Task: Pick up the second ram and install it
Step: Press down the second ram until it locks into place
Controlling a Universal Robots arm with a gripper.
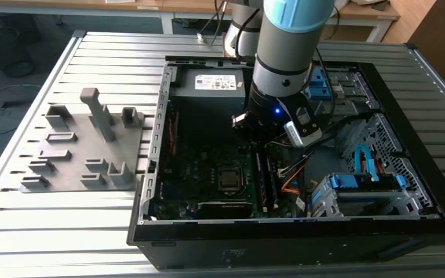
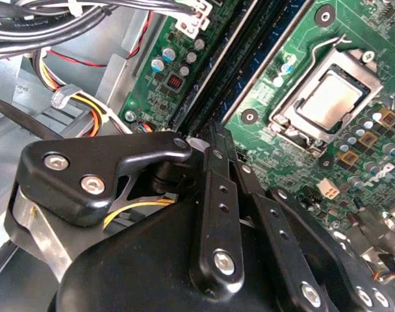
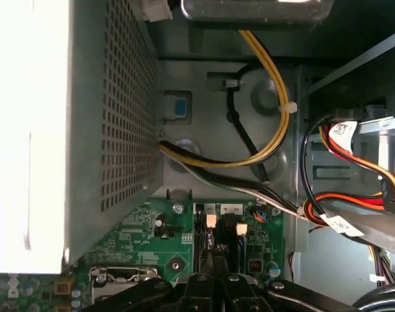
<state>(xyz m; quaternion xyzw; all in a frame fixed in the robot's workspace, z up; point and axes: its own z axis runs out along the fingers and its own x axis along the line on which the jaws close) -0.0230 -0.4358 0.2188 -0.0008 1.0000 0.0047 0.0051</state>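
While lowered inside the open black computer case (image 1: 153,174), the black gripper (image 2: 214,133) is clenched above the dark memory slots (image 2: 233,71) on the green motherboard (image 2: 353,39).

Slatted metal table (image 1: 68,231) — bearing open computer case (image 1: 284,237) and grey fixture tray (image 1: 83,145).

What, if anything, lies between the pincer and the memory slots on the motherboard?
Nothing visible does. In the second wrist view, the pincer hangs right over the long dark memory slots. The cable bundle lies off to one side by the case wall, apart from the slots.
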